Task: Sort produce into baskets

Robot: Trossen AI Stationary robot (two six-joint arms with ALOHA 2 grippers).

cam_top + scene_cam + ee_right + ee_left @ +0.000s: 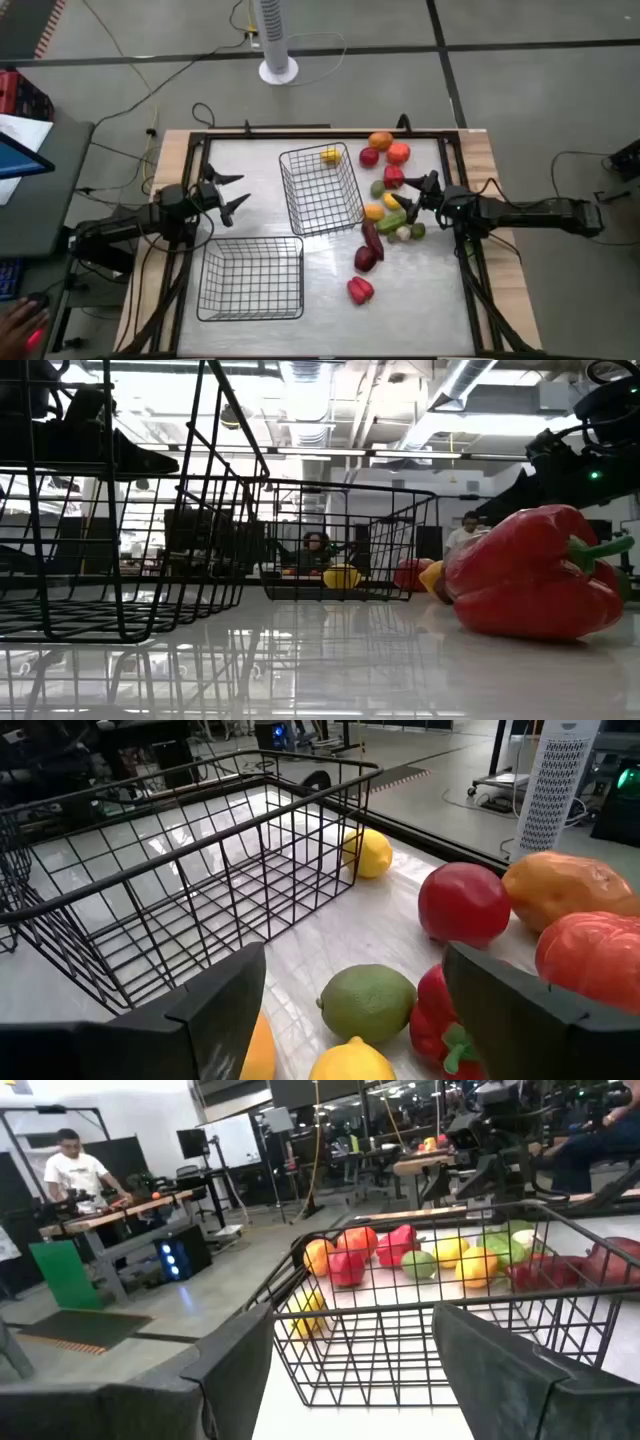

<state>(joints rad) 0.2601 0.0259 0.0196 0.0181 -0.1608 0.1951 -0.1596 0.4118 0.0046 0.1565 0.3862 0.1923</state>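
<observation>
Two black wire baskets stand on the white table: one at the far centre [320, 188], one near the left front [252, 278]. A yellow piece [330, 155] lies just outside the far basket's far right corner. The other produce lies loose on the table to the right of that basket: an orange [380, 141], a red apple [463, 903], a green lime [367, 1002], a dark maroon piece [368, 250] and a red pepper [360, 290]. My left gripper [240, 195] is open and empty, left of the far basket. My right gripper [407, 197] is open and empty, over the produce cluster, pointing at the lime.
Black frame rails [300, 133] run round the table top. A white fan stand [278, 40] is beyond the far edge. A laptop [20, 160] and a person's hand [25, 325] are off the table's left side. People sit in the room behind [70, 1165].
</observation>
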